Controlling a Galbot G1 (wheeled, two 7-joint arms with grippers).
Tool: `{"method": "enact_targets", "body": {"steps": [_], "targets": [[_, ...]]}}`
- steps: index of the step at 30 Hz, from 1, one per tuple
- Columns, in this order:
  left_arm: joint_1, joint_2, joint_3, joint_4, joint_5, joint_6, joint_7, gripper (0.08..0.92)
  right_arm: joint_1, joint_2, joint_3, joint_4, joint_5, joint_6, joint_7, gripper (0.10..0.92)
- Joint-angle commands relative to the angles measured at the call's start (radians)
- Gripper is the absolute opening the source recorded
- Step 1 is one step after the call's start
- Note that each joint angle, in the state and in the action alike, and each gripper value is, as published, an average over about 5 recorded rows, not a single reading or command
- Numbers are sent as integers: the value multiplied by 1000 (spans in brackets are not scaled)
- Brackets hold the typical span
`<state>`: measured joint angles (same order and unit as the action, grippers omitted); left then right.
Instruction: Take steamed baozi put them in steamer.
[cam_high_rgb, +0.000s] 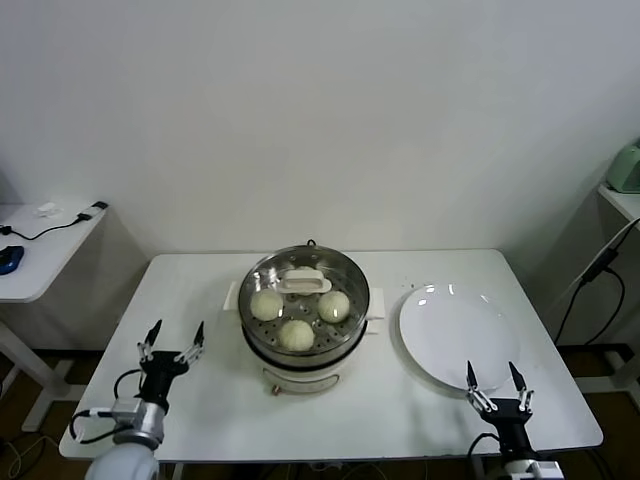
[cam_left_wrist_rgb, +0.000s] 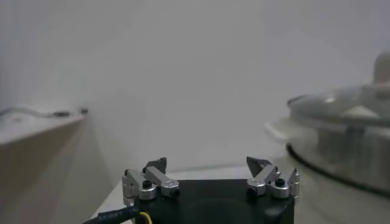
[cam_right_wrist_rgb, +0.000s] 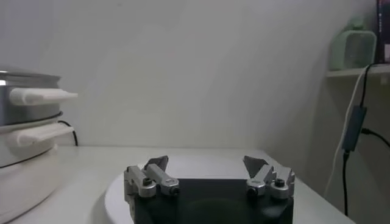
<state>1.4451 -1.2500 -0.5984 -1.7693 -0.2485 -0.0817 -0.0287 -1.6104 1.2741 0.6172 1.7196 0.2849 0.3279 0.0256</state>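
Observation:
The steamer (cam_high_rgb: 262, 272), a shiny steel pot on a cream-white base, stands in the middle of the white table (cam_high_rgb: 200, 400). Three steamed baozi lie on its perforated tray: one on the left (cam_high_rgb: 266, 305), one on the right (cam_high_rgb: 333, 305) and one at the front (cam_high_rgb: 296, 335). My left gripper (cam_high_rgb: 172, 337) is open and empty near the table's front left, left of the steamer (cam_left_wrist_rgb: 341, 140). My right gripper (cam_high_rgb: 495, 378) is open and empty at the front right, by the near rim of the plate; from there the steamer (cam_right_wrist_rgb: 24, 134) shows off to one side.
A flat white plate (cam_high_rgb: 455, 330) lies right of the steamer with nothing on it. A white handle piece (cam_high_rgb: 302, 283) is on top of the steamer's clear lid. A side table (cam_high_rgb: 40, 245) with cables stands far left, and a shelf with a cord (cam_high_rgb: 605, 265) far right.

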Motion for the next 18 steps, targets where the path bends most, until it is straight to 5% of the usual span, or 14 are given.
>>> {"method": "enact_targets", "body": {"steps": [1, 18], "targets": [[26, 24, -29, 182, -146, -139, 4, 823, 8, 1, -5, -13, -4, -8, -7, 823], [19, 2, -4, 183, -98, -156, 2, 823, 4, 1, -9, -5, -3, -12, -8, 823]]}}
